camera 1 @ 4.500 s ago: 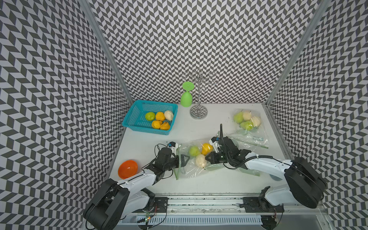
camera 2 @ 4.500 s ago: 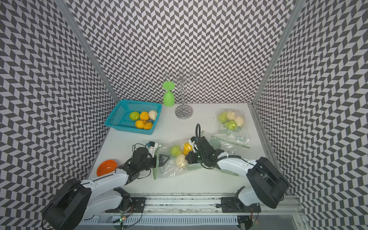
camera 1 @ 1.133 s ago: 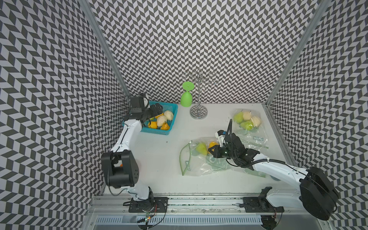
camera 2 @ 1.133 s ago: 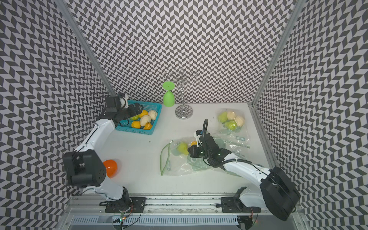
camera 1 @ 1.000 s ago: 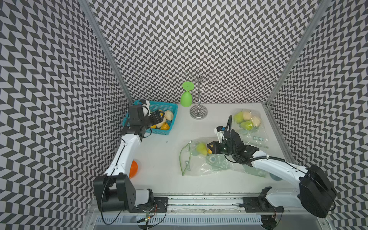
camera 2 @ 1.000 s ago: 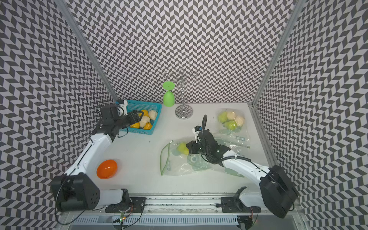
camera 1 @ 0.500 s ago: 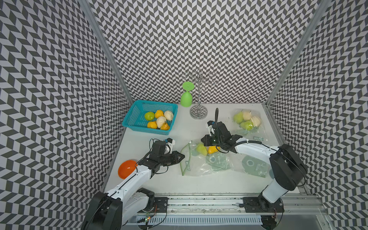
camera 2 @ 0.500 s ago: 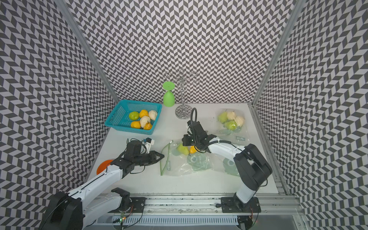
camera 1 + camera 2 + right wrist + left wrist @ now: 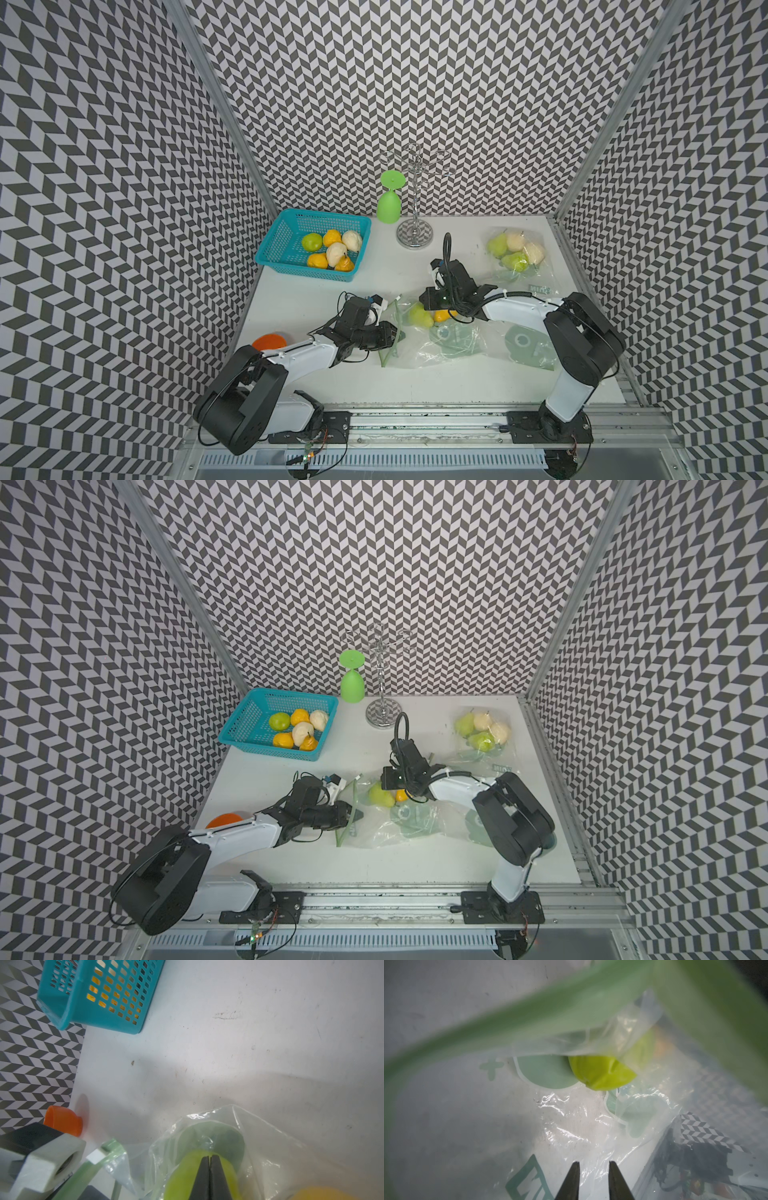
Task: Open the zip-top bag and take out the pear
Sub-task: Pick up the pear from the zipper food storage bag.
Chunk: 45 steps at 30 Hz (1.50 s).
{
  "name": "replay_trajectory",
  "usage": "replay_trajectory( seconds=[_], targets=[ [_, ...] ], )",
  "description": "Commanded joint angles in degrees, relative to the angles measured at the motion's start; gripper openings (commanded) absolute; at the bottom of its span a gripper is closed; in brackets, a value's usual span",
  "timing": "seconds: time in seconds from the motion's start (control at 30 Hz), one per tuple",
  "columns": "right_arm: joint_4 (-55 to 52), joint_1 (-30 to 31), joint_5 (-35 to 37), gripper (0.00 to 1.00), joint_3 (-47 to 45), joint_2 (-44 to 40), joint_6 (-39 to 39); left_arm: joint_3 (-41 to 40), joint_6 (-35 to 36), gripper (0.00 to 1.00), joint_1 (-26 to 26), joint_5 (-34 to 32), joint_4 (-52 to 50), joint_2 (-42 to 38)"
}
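Pear [image 9: 419,314] lies inside the bag [image 9: 449,345], whose mouth gapes open. Left gripper [image 9: 594,1163], slightly parted and empty, reaches into that mouth. Right gripper [image 9: 210,1157] is closed above the pear, perhaps pinching plastic. Removal remains.

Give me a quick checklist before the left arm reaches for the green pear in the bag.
1. Zip-top bag mouth open: ok. Its green zip strip arches over the left end effector.
2. Left end effector jaws apart and empty: ok.
3. Green pear in sight ahead of it: ok, though a fold of film partly covers it.
4. Right end effector shut, over the film above the pear: ok. Whether it pinches film: cannot tell.
5. Orange fruit beside the pear out of the reach path: cannot tell.
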Motion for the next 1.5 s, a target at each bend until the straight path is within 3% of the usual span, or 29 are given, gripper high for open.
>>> replay_trajectory(
  seconds=[0.0, 0.07, 0.1, 0.13, 0.37, 0.9, 1.1, 1.2, 1.3, 1.47],
  targets=[
    [2.75, -0.10, 0.17, 0.02, -1.78, 1.53, -0.05, 0.08, -0.06, 0.32, -0.55, -2.07, 4.60, 2.60],
    [3.61, 0.04, -0.02, 0.02, -3.08, 1.37, 0.07, -0.62, -1.30, 0.37, -0.67, -3.51, 6.26, 2.34],
    [4.02, 0.11, -0.02, 0.02, -3.91, 1.51, 0.16, -1.53, -2.68, 0.43, -1.03, -4.25, 8.16, 1.37],
    [4.82, 0.12, -0.40, 0.02, -4.79, 1.57, 0.47, -2.07, -3.73, 0.55, -1.75, -5.36, 9.24, 0.25],
    [7.94, 1.40, -1.95, 0.02, -7.38, 3.07, 1.77, -2.91, -5.43, 0.89, -5.24, -8.31, 9.36, -5.01],
    [9.78, 7.96, -4.37, 0.00, -9.92, 0.88, 4.30, 0.60, -3.52, 0.91, -6.16, -17.69, 6.39, 0.42],
    [10.44, 9.35, -5.47, 0.00, -10.19, 0.70, 4.69, 1.19, -2.31, 0.92, -6.36, -16.38, 5.95, 2.14],
    [9.37, 9.27, -4.67, 0.00, -9.63, 0.73, 4.57, 0.49, -1.76, 0.86, -6.33, -15.14, 6.12, 3.40],
    [7.81, 8.71, -2.99, 0.00, -9.40, 0.40, 4.83, -0.62, -0.82, 0.72, -6.29, -13.88, 5.65, 2.94],
    [6.50, 6.36, -0.61, 0.00, -10.26, 0.29, 6.19, -1.65, 0.36, 0.71, -6.24, -11.75, 3.20, -1.39]
  ],
)
